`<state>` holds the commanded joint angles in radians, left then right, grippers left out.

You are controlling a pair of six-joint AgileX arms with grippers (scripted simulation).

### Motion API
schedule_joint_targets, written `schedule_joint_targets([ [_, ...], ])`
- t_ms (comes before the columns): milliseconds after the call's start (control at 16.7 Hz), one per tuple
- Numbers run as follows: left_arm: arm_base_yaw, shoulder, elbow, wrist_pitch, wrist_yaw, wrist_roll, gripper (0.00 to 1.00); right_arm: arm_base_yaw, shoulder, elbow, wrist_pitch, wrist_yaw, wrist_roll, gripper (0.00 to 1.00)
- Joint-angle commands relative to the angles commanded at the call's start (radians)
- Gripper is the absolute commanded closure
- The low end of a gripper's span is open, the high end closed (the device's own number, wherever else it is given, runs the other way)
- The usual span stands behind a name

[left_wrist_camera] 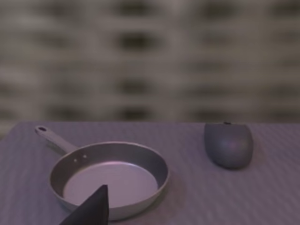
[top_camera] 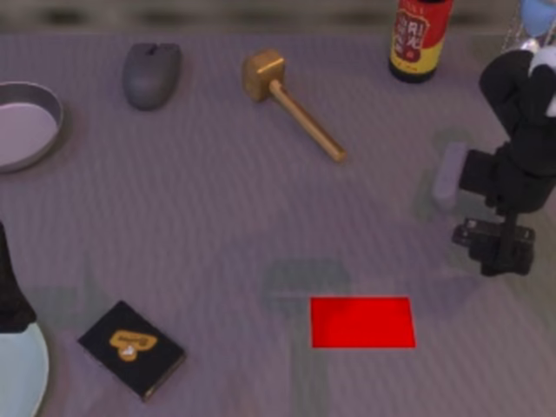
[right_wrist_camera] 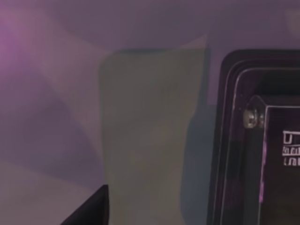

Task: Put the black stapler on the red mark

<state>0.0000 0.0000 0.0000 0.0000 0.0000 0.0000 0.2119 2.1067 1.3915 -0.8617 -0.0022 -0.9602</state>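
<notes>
Top view shows the right gripper (top_camera: 493,248) open at the black stapler (top_camera: 486,241), near the red mark (top_camera: 362,322).

The top camera is looking straight down on the desk (top_camera: 226,217) from above, taking in the pan (top_camera: 26,126) at the left edge and the mouse (top_camera: 152,74). The left wrist camera is sitting low and facing level across the desk, sharing that pan (left_wrist_camera: 110,176) and mouse (left_wrist_camera: 228,144) with the top view. The right wrist camera is pressing very close to the desk beside a black object (right_wrist_camera: 262,140).
</notes>
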Motion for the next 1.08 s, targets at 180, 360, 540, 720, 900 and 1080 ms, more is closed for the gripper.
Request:
schedule_joint_targets([
  [180,0.000,0.000,0.000,0.000,0.000,0.000,0.00,0.000,0.000,0.000,0.000,0.000,0.000,0.30],
  [360,0.000,0.000,0.000,0.000,0.000,0.000,0.00,0.000,0.000,0.000,0.000,0.000,0.000,0.53],
  [540,0.000,0.000,0.000,0.000,0.000,0.000,0.00,0.000,0.000,0.000,0.000,0.000,0.000,0.75],
  [720,0.000,0.000,0.000,0.000,0.000,0.000,0.00,0.000,0.000,0.000,0.000,0.000,0.000,0.98],
  [900,0.000,0.000,0.000,0.000,0.000,0.000,0.00,0.000,0.000,0.000,0.000,0.000,0.000,1.00],
  [1080,0.000,0.000,0.000,0.000,0.000,0.000,0.00,0.000,0.000,0.000,0.000,0.000,0.000,1.00],
])
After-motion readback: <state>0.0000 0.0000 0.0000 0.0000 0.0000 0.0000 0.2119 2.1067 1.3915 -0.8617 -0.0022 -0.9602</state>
